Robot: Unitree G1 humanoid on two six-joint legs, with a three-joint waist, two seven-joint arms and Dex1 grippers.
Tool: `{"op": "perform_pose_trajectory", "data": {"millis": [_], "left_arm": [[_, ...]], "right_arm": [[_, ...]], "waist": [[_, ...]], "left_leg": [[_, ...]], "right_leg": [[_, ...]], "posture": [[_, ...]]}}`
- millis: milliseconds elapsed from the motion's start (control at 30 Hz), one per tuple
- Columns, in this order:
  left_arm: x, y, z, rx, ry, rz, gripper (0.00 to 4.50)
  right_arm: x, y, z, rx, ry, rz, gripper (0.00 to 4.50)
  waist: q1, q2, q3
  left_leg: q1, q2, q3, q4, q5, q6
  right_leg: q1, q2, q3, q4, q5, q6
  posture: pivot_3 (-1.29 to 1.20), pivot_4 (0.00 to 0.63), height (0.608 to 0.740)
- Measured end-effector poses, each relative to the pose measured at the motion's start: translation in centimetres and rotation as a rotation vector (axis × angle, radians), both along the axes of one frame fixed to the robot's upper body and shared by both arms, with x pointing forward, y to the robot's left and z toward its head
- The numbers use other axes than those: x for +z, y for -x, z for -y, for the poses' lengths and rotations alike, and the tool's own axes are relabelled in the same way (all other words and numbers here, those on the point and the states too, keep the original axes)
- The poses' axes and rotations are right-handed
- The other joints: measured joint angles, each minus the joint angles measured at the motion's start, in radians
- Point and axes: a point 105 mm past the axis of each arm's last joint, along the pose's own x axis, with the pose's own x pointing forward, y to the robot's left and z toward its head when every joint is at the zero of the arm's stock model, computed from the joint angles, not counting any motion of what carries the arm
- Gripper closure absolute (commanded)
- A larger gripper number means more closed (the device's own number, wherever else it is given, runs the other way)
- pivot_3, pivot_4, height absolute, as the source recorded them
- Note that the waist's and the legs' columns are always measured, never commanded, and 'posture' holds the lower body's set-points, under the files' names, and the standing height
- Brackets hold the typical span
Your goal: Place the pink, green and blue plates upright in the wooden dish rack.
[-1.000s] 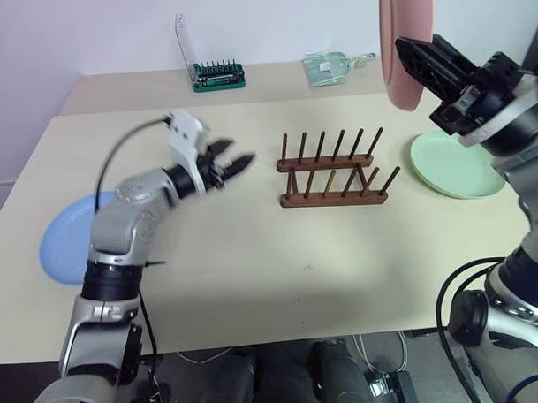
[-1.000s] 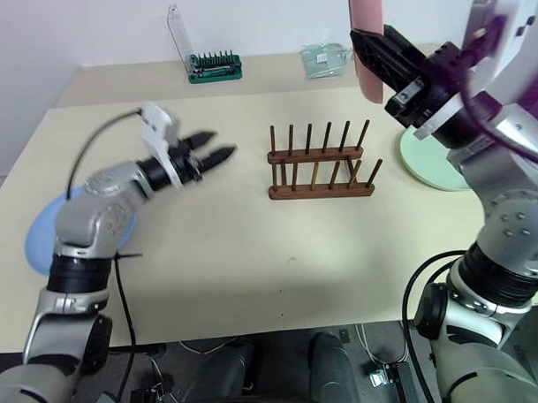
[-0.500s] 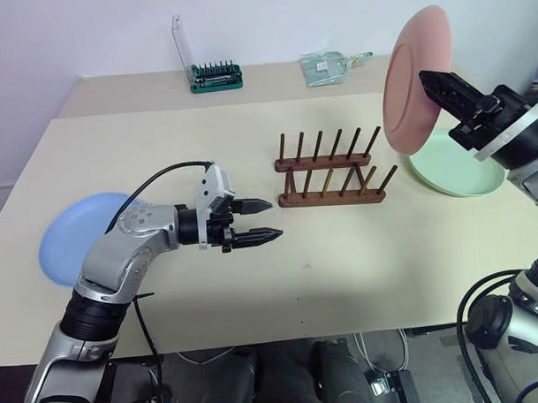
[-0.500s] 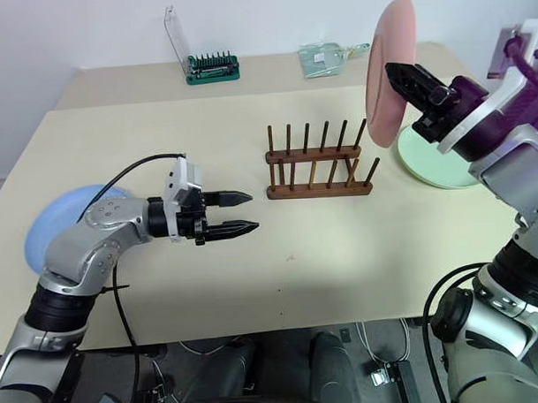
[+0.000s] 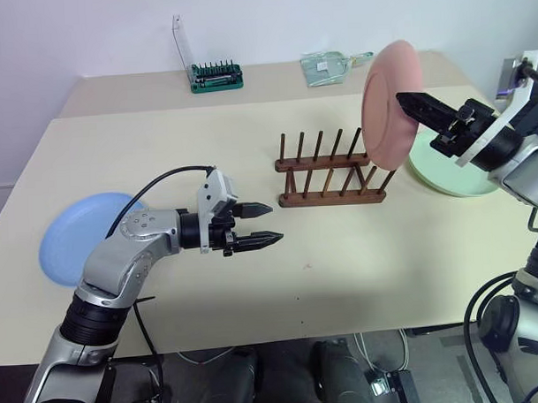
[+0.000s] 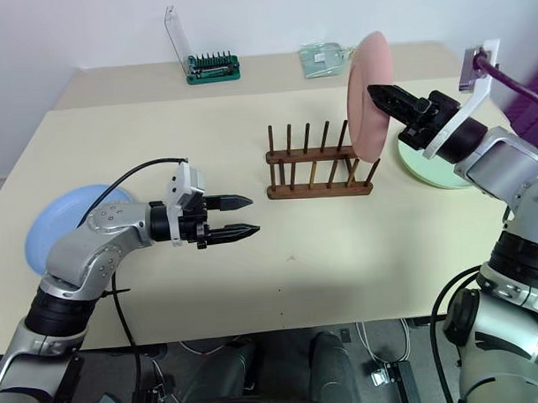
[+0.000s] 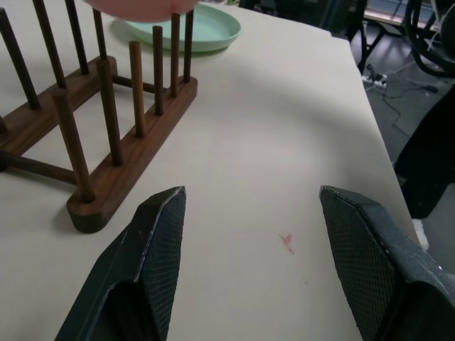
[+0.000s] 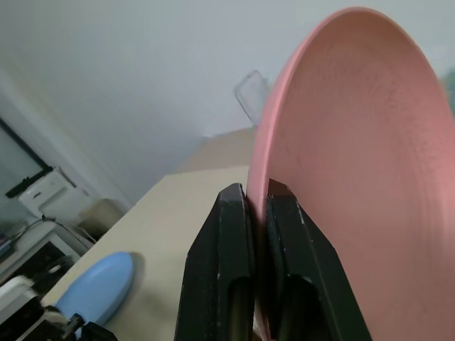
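Pink plate (image 5: 389,107): salmon, matte, raised rim, upright, pinched by right gripper (image 5: 405,100) above wooden dish rack (image 5: 330,171), apparently untouching | left gripper (image 5: 268,223): parted, empty, rack's 8 o'clock | beige table (image 5: 342,278), white wall.

Salmon pink plate (image 5: 389,106), pale mint green plate (image 5: 453,170), light blue plate (image 5: 74,235). Dark-brown wooden dish rack (image 5: 331,174). Plain cream table (image 5: 254,290). Green bit tray (image 5: 216,78) at far edge. Black gripper fingers (image 7: 153,249).
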Motion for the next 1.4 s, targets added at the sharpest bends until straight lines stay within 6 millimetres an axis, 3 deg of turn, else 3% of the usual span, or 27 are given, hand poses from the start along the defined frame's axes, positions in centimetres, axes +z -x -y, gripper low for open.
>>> {"op": "perform_pose_trajectory", "data": {"millis": [200, 367, 467, 567, 667, 700, 800, 867, 1067, 1300, 1400], "left_arm": [[0.0, 0.0, 0.0, 0.005, 0.000, 0.004, 1.45], [0.0, 0.0, 0.0, 0.009, 0.000, 0.005, 1.38], [0.0, 0.0, 0.0, 0.011, 0.000, 0.006, 1.38], [0.1, 0.0, 0.0, 0.012, 0.000, 0.007, 1.38], [0.1, 0.1, 0.1, 0.010, 0.001, 0.009, 1.38], [0.1, 0.0, 0.0, 0.012, -0.001, 0.009, 1.38], [0.0, 0.0, 0.0, 0.014, -0.010, 0.014, 1.38], [0.0, 0.0, 0.0, 0.011, -0.012, 0.014, 1.38], [0.1, -0.1, 1.0, -0.032, -0.011, 0.031, 1.38], [0.1, -0.4, 0.9, -0.024, -0.014, 0.027, 1.38], [-0.1, -0.4, 0.8, -0.019, -0.018, 0.024, 1.38]], "right_arm": [[-1.3, -1.0, 1.2, -0.010, -0.017, -0.058, 4.50], [-1.8, -1.6, 1.8, -0.052, 0.005, -0.049, 2.66], [-0.8, -1.8, 3.0, -0.150, 0.099, 0.036, 2.66], [0.9, -1.0, 4.5, -0.232, 0.158, 0.126, 2.66], [1.3, 0.0, 6.8, -0.335, 0.233, 0.160, 2.66], [1.0, 0.4, 8.1, -0.387, 0.281, 0.149, 2.12], [-2.0, 2.2, 12.3, -0.523, 0.542, 0.046, 0.86], [-4.8, 2.7, 13.3, -0.517, 0.689, -0.026, 0.01], [-11.9, 1.8, 13.6, -0.374, 1.083, -0.105, 0.01], [-13.0, -1.6, 14.3, -0.320, 1.357, -0.022, 0.01], [-14.1, -2.8, 14.0, -0.310, 1.388, -0.008, 0.01]], "waist": [[0.000, 0.000, 0.000], [0.001, 0.000, 0.000], [0.001, 0.000, 0.000], [0.002, 0.000, 0.000], [0.005, 0.000, 0.000], [0.006, 0.000, 0.000], [0.008, 0.000, 0.000], [-0.003, 0.001, 0.000], [-0.024, 0.003, 0.000], [-0.024, 0.003, 0.000], [-0.024, 0.003, 0.000]], "left_leg": [[0.000, 0.000, 0.000, 0.000, 0.000, 0.000], [0.000, 0.000, 0.000, 0.000, 0.000, 0.000], [0.000, 0.000, 0.001, 0.000, 0.000, 0.000], [0.000, 0.000, 0.001, 0.000, 0.000, 0.000], [-0.001, 0.000, 0.000, 0.000, 0.000, 0.000], [-0.001, 0.000, 0.000, 0.000, 0.000, 0.000], [0.000, -0.001, 0.001, 0.000, -0.001, 0.001], [0.001, 0.001, 0.005, 0.000, -0.001, 0.001], [0.004, 0.003, 0.014, 0.000, -0.002, 0.003], [0.003, 0.003, 0.017, 0.000, -0.002, 0.004], [0.003, 0.003, 0.017, 0.000, -0.002, 0.004]], "right_leg": [[0.000, 0.000, 0.000, 0.000, 0.000, 0.000], [0.000, 0.000, 0.000, 0.000, 0.000, 0.000], [-0.001, 0.000, 0.000, 0.000, 0.000, 0.000], [-0.001, 0.000, 0.000, 0.000, 0.000, 0.000], [0.000, 0.000, 0.000, 0.000, 0.000, 0.000], [0.000, 0.000, 0.000, 0.000, 0.000, 0.000], [0.000, 0.000, 0.000, -0.001, 0.000, 0.000], [0.000, 0.000, 0.002, 0.000, 0.000, 0.000], [-0.001, 0.001, 0.008, 0.002, 0.000, 0.001], [-0.003, 0.001, 0.009, 0.001, 0.000, 0.001], [-0.003, 0.001, 0.010, 0.001, 0.000, 0.001]], "posture": [[0.00, 0.150, 0.740], [0.00, 0.150, 0.740], [0.00, 0.150, 0.740], [0.00, 0.150, 0.740], [0.00, 0.150, 0.740], [0.00, 0.150, 0.740], [0.00, 0.150, 0.740], [0.00, 0.150, 0.740], [0.00, 0.150, 0.740], [0.00, 0.150, 0.740], [0.00, 0.150, 0.740]]}}
